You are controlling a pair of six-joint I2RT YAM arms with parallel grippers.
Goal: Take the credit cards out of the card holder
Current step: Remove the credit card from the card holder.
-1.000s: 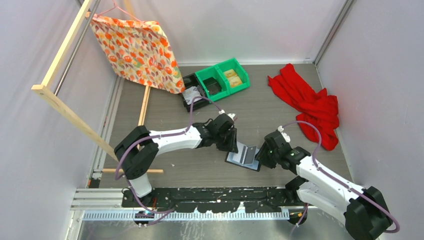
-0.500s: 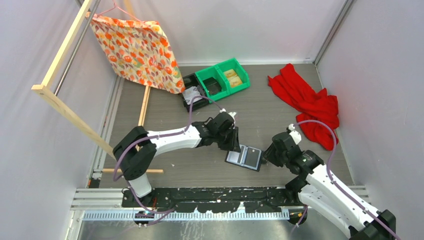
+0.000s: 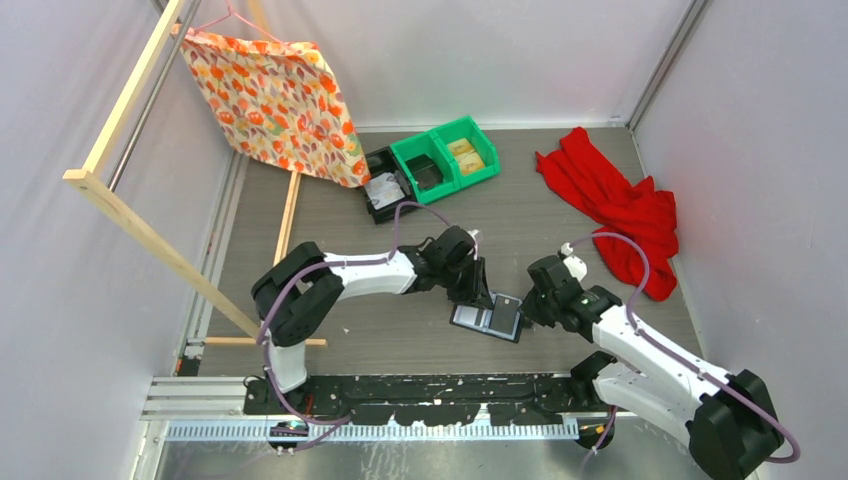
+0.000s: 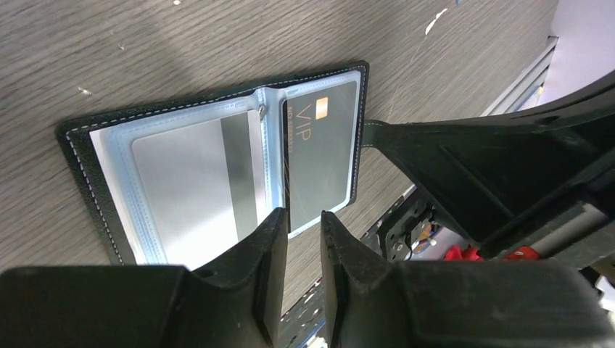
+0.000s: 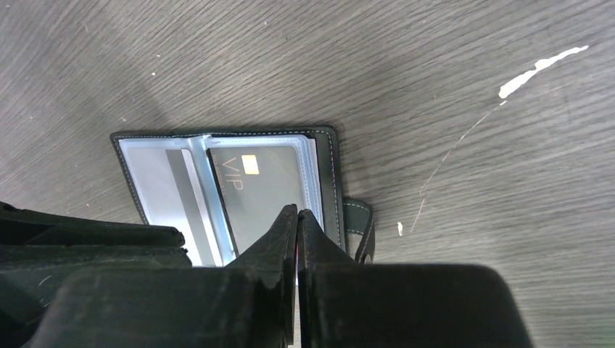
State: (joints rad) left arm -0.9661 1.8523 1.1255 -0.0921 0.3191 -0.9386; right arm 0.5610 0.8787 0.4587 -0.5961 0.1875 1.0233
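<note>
First extraction: card holder point(image 5: 330, 196) lies open, dark card point(image 5: 261, 188) sleeved. Fingers of left gripper point(image 4: 303, 219) narrowly apart; right gripper point(image 5: 297, 212) pressed together. Next: slide card free.

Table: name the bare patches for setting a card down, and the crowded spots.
Bare wood between the green bins and red cloth, and between the wooden slat and left arm. Crowded at the card holder, between that arm and the right arm.
</note>
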